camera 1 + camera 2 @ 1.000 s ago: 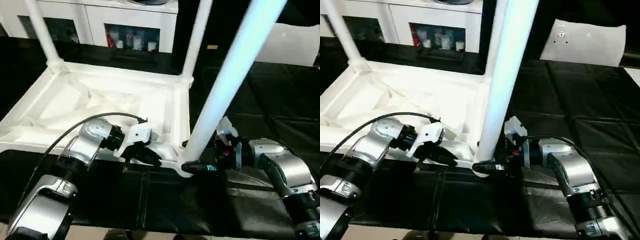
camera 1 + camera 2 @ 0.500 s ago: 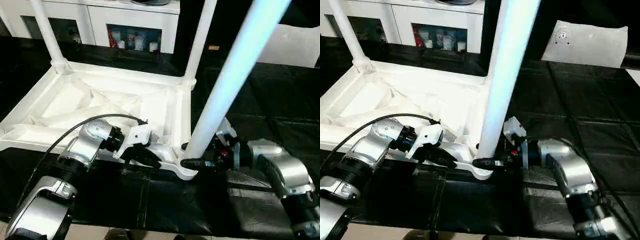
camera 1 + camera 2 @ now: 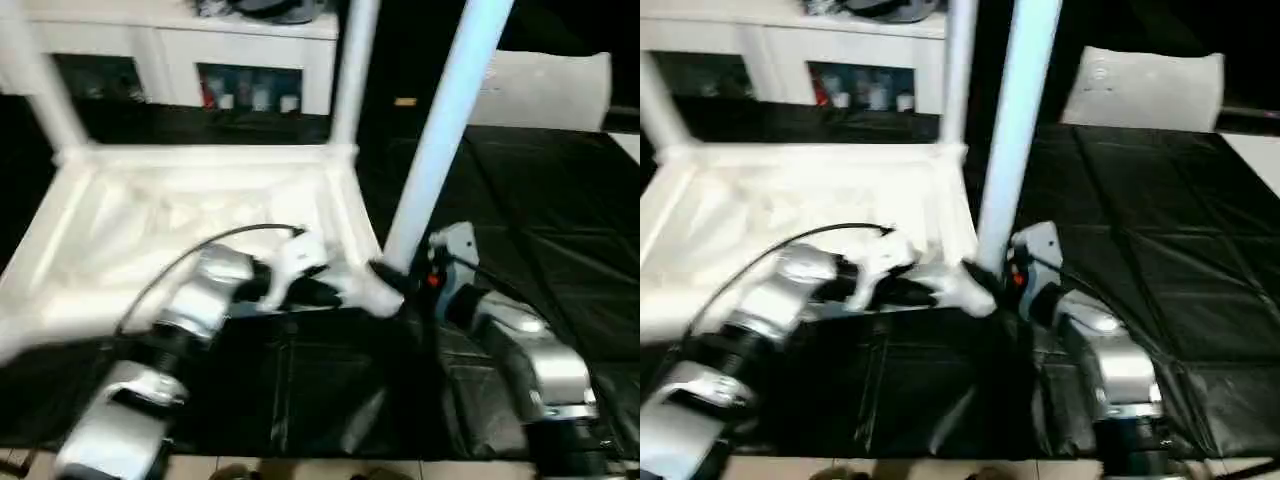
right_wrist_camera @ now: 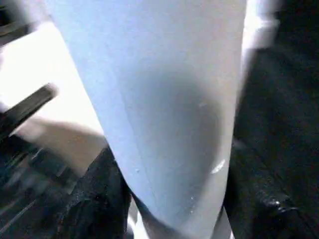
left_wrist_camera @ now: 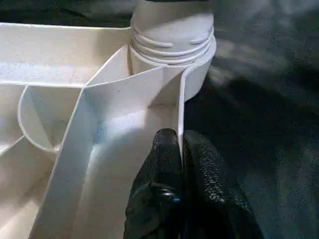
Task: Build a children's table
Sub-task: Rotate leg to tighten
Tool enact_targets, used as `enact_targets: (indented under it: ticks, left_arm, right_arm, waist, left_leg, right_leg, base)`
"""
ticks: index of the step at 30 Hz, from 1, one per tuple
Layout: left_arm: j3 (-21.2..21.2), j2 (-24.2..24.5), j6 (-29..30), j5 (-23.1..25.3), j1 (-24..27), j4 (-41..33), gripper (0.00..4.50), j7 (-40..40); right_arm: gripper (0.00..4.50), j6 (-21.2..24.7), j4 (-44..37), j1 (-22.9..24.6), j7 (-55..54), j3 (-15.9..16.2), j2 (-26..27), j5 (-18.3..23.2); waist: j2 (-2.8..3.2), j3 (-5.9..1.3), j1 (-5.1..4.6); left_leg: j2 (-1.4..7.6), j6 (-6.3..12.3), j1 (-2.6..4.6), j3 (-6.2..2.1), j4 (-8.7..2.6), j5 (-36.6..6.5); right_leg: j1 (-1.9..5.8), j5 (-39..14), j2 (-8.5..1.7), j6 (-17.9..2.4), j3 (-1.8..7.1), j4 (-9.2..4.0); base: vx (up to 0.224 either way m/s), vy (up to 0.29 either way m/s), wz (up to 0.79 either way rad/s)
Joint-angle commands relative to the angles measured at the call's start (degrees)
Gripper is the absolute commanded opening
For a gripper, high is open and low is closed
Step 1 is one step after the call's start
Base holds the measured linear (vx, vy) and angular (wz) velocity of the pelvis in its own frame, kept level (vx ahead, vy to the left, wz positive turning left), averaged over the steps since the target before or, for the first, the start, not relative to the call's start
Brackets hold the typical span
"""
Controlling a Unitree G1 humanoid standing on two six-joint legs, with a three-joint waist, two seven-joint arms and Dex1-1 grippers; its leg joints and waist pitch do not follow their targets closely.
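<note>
Dark, black-covered surface (image 3: 560, 220), seamed into panels. Behind it, a white cabinet (image 3: 200, 50) with glass-fronted compartments holding small items; flat white panel standing at the far right edge of the black cover.

1 white tabletop (image 3: 150, 215), upside down on the surface, ribbed underside up. 3 legs visible: 2 standing upright in the far corner sockets (image 3: 38, 85) (image 3: 350, 70), 1 bluish-white leg (image 3: 440, 130) rising from the near right corner socket (image 5: 172, 42).

2 end effectors. Left end effector (image 5: 179, 149) pinched closed on the thin rim wall (image 5: 180, 114) of the tabletop just beside that socket, 1 black finger (image 5: 162, 154) on each side. Right end effector (image 4: 169, 199) clasping the bluish leg low down, black fingers (image 4: 94, 204) flanking it.
</note>
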Motion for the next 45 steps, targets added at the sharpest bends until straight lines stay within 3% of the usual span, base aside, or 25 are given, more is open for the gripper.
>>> enact_targets:
  ticks: [1, 3, 5, 7, 12, 13, 15, 17, 20, 22, 26, 28, 33, 35, 36, 42, 45]
  left_arm:
    - [-0.2, -6.8, 1.8, -1.3, -2.8, -1.9, 0.0, 7.7]
    - [-0.2, -7.5, 2.6, -0.9, -2.9, -2.0, 0.0, 9.0]
    - [0.0, -9.1, 3.7, 0.0, -3.2, -1.9, 0.0, 11.7]
    - [-0.6, -9.6, 3.5, 1.0, -3.4, -1.8, 0.0, 12.9]
    - [-1.5, -6.8, 1.0, 1.6, -2.6, -1.5, 0.0, 10.6]
    - [-1.6, -5.2, -3.0, 1.3, -2.3, -1.2, 0.0, 8.5]
    - [-1.6, -4.4, -4.3, 1.3, -2.1, -1.1, 0.0, 7.7]
    - [-1.3, -2.2, -5.4, 0.8, -1.4, -1.3, 0.0, 4.7]
    - [-1.4, -0.6, -7.2, 0.3, -0.9, -1.2, 0.0, 1.9]
    - [-2.7, 3.2, -12.4, -0.5, -0.6, 0.4, 0.0, -4.7]
    - [-3.0, 4.5, -14.2, -1.7, -0.9, 1.6, 0.0, -8.0]
    - [-3.7, 6.7, -17.5, -2.1, -1.6, 3.5, 0.0, -13.7]
    - [-4.6, 8.8, -19.8, -3.1, -2.1, 5.0, 0.0, -20.1]
    - [-5.2, 9.4, -20.8, -3.3, -2.3, 5.4, 0.0, -22.0]
    - [-5.6, 9.8, -21.4, -3.6, -2.5, 5.6, 0.0, -23.7]
    - [-7.1, 10.8, -24.0, -4.6, -2.8, 5.4, 0.0, -30.1]
    - [-7.9, 11.1, -25.4, -4.4, -3.2, 5.6, 0.0, -31.9]
  right_arm:
    - [2.07, 2.1, 4.3, -1.7, -4.7, 6.1, 7.1, 0.4]
    - [2.07, 2.1, 4.8, -2.2, -6.3, 6.0, 8.5, -0.1]
    - [2.07, 1.7, 6.1, -3.4, -8.8, 6.6, 10.7, -1.7]
    - [2.62, 0.4, 6.2, -4.0, -10.3, 6.3, 12.3, -1.9]
    - [3.15, -1.5, 2.6, -2.1, -7.9, 4.2, 11.0, 0.1]
    - [3.19, -2.2, 0.9, -0.7, -5.2, 4.2, 8.7, 0.7]
    - [3.38, -2.3, 0.3, -0.1, -4.1, 4.2, 7.7, 0.8]
    - [3.61, -3.0, -1.6, 1.5, -0.4, 3.3, 4.5, 1.7]
    - [3.84, -3.7, -2.5, 2.4, 2.2, 2.0, 2.7, 2.5]
    - [4.03, -4.8, -4.8, 4.4, 11.2, 1.0, -3.5, 5.8]
    - [4.45, -5.1, -5.3, 5.3, 16.7, 1.4, -7.8, 6.7]
    - [4.45, -6.5, -5.1, 6.3, 26.6, 2.4, -14.7, 7.8]
    - [4.45, -5.9, -4.7, 6.0, 34.8, 3.0, -19.0, 10.4]
    - [4.11, -6.0, -4.0, 5.6, 36.9, 3.5, -20.4, 10.9]
    - [4.1, -6.4, -3.4, 5.1, 38.3, 3.9, -21.3, 11.0]
    - [3.63, -7.1, 0.3, 2.1, 43.9, 5.7, -24.1, 10.9]
    - [3.24, -6.5, 1.1, 0.8, 46.3, 6.8, -24.7, 11.2]
  waist:
    - [0.08, -2.92, -0.42]
    - [0.15, -2.98, -0.5]
    - [0.23, -3.09, -0.57]
    - [0.43, -3.22, -0.55]
    - [0.38, -3.56, -0.39]
    - [0.17, -3.58, -0.36]
    - [0.29, -3.65, -0.22]
    - [-0.03, -3.58, -0.12]
    - [0.13, -3.6, -0.27]
    - [0.22, -3.77, 0.0]
    - [0.27, -3.72, -0.07]
    - [0.09, -3.61, 0.45]
    - [0.07, -3.6, 0.92]
    - [0.04, -3.63, 1.21]
    - [-0.33, -3.56, 1.33]
    - [-0.24, -3.65, 1.84]
    - [-0.29, -3.73, 2.74]
  left_leg:
    - [3.54, -1.35, 0.42, -2.38, -4.77, -12.8]
    - [3.48, -0.91, 0.28, -2.41, -4.71, -12.0]
    - [3.45, -0.12, 0.23, -2.21, -4.65, -10.6]
    - [3.41, 0.42, 0.24, -2.2, -4.57, -9.5]
    - [3.62, 2.22, 0.23, -1.99, -4.56, -6.4]
    - [3.6, 2.7, 0.19, -1.98, -4.58, -5.9]
    - [3.66, 3.62, 0.12, -1.93, -4.47, -5.3]
    - [3.58, 4.24, -0.01, -1.85, -4.41, -5.3]
    - [3.65, 4.33, -0.18, -1.98, -4.42, -5.2]
    - [3.6, 4.5, -0.04, -1.95, -4.23, -4.6]
    - [3.7, 5.63, -0.14, -1.75, -4.15, -5.0]
    - [3.82, 5.53, 0.2, -1.63, -4.06, -5.8]
    - [3.97, 5.67, 0.07, -1.76, -4.1, -6.2]
    - [4.05, 5.72, 0.21, -1.67, -4.05, -5.9]
    - [4.04, 5.89, 0.17, -1.61, -4.04, -5.6]
    - [4.18, 6.41, 0.11, -1.44, -3.81, -4.0]
    - [4.3, 6.87, 0.21, -1.36, -3.71, -3.1]
  right_leg:
    - [1.33, -19.3, -5.63, -10.1, 3.37, -5.89]
    - [1.66, -18.4, -5.56, -10.0, 3.33, -5.92]
    - [1.67, -14.1, -5.31, -10.5, 3.44, -5.67]
    - [1.79, -12.2, -5.34, -10.8, 3.42, -5.54]
    - [2.14, -5.0, -5.27, -11.9, 3.37, -5.04]
    - [2.31, -3.8, -5.22, -12.2, 3.29, -4.92]
    - [2.37, -2.3, -5.33, -12.4, 3.35, -4.74]
    - [2.61, -2.9, -5.39, -12.4, 3.31, -4.9]
    - [2.61, -4.0, -5.5, -12.5, 3.21, -4.87]
    - [2.69, -2.7, -5.27, -12.6, 3.21, -4.74]
    - [2.45, -0.2, -5.3, -14.0, 3.16, -4.49]
    - [2.41, -2.1, -5.3, -14.1, 3.18, -4.67]
    - [2.41, -3.6, -5.6, -14.1, 3.1, -4.66]
    - [2.31, -3.3, -5.55, -14.3, 3.12, -4.56]
    - [2.26, -3.0, -5.49, -14.4, 3.07, -4.52]
    - [2.14, -1.2, -5.51, -15.3, 2.85, -4.02]
    - [2.06, 0.0, -5.5, -15.3, 2.8, -3.72]
  base:
    - [0.0, 0.0, 0.0]
    - [0.0, 0.0, 0.0]
    - [0.0, 0.0, 0.0]
    - [0.0, 0.0, 0.0]
    - [0.0, 0.0, 0.0]
    - [0.0, 0.0, 0.0]
    - [0.0, 0.0, 0.0]
    - [0.0, 0.0, 0.0]
    - [0.0, 0.0, 0.0]
    - [0.0, 0.0, 0.0]
    - [0.0, 0.0, 0.0]
    - [0.0, 0.0, 0.0]
    - [0.0, 0.0, 0.0]
    - [0.0, 0.0, 0.0]
    - [0.0, 0.0, 0.0]
    - [0.0, 0.0, 0.0]
    - [0.0, 0.0, 0.0]
